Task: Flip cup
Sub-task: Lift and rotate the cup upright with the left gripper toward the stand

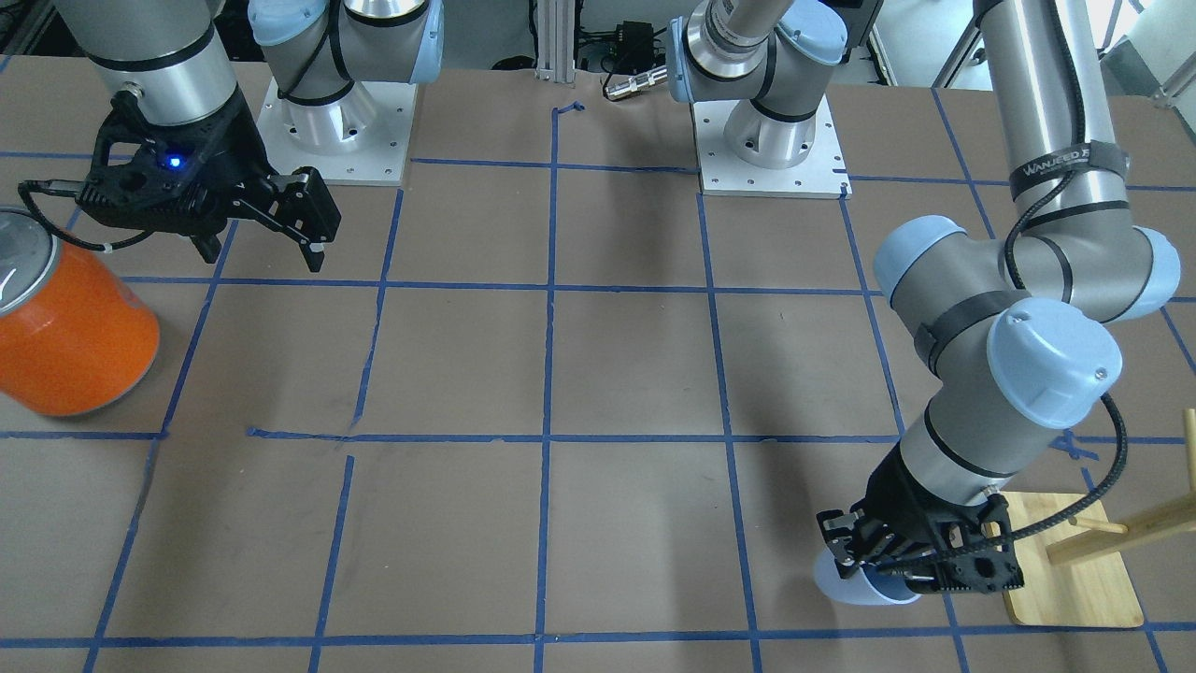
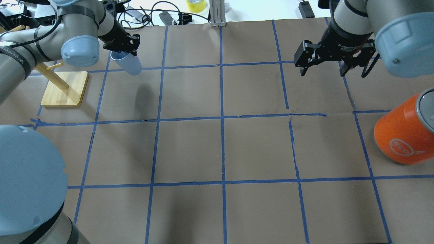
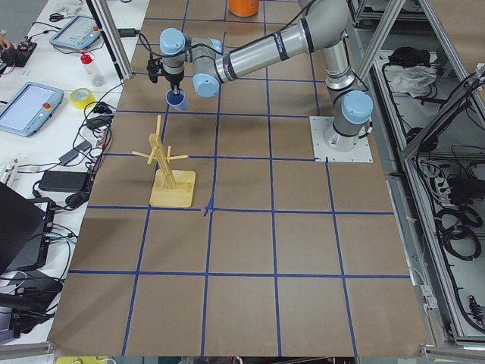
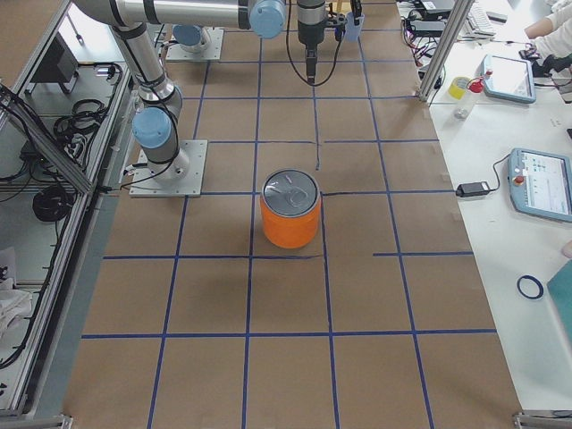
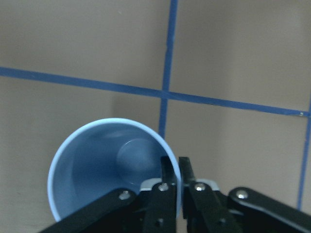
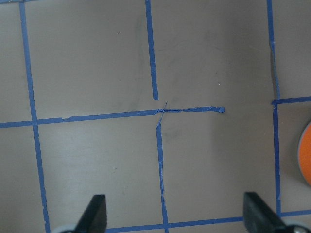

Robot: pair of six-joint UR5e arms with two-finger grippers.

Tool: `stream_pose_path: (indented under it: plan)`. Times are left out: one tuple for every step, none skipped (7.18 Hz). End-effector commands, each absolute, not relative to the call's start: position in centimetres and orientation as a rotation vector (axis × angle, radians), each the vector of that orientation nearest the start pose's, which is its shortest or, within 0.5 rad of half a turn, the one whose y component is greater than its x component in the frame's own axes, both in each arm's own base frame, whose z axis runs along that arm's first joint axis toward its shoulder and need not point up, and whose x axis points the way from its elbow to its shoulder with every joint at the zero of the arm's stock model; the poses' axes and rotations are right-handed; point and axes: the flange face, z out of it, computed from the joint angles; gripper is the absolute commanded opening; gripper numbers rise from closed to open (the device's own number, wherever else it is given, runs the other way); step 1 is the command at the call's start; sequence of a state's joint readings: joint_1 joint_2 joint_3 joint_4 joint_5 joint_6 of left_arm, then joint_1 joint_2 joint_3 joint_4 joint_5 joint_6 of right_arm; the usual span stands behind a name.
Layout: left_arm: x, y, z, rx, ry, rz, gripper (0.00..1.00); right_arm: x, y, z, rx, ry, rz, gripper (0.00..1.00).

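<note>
The cup (image 2: 130, 64) is a small pale blue tumbler. My left gripper (image 2: 122, 51) is shut on its rim, one finger inside and one outside, as the left wrist view shows (image 5: 97, 160). The cup hangs below the gripper, mouth towards the wrist camera, and seems lifted a little off the table at the far left. It also shows in the front view (image 1: 855, 587) and the left side view (image 3: 176, 101). My right gripper (image 2: 323, 69) is open and empty above the table at the far right, its fingertips (image 6: 97, 211) wide apart.
A large orange can (image 2: 403, 135) with a silver top stands on the right side, near my right gripper (image 1: 260, 254). A wooden peg stand (image 2: 64, 88) on a flat base stands close beside the cup. Blue tape lines grid the brown table.
</note>
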State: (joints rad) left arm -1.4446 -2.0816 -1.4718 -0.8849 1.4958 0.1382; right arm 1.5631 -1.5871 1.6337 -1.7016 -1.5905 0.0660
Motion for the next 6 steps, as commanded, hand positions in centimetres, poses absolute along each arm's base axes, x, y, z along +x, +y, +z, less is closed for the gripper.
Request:
stream_pose_path:
  plan:
    - [-4.9,-68.9,27.7,0.151,3.048,-0.517,0.0,12.7,-49.4,47.8,0.115,3.156,-0.129,1.0]
    - [-5.0,-67.9,26.5,0.132,3.052,-0.542,0.0,12.7,-49.4,47.8,0.118,3.156,-0.129,1.0]
    - [-5.0,-67.6,27.1,0.128,3.049,-0.531,0.0,12.7,-49.3,47.7,0.118,3.157,-0.127,1.0]
    - [-5.1,-67.3,26.9,0.138,3.059,-0.474,0.07,12.7,-49.3,47.7,0.118,3.156,-0.125,1.0]
    - [-5.4,-67.0,26.8,0.159,3.061,-0.46,0.99,12.7,-49.3,47.7,0.118,3.156,-0.125,1.0]
    - [-5.5,-66.9,27.2,0.162,3.065,-0.444,1.0,12.7,-49.3,47.7,0.118,3.158,-0.125,1.0]
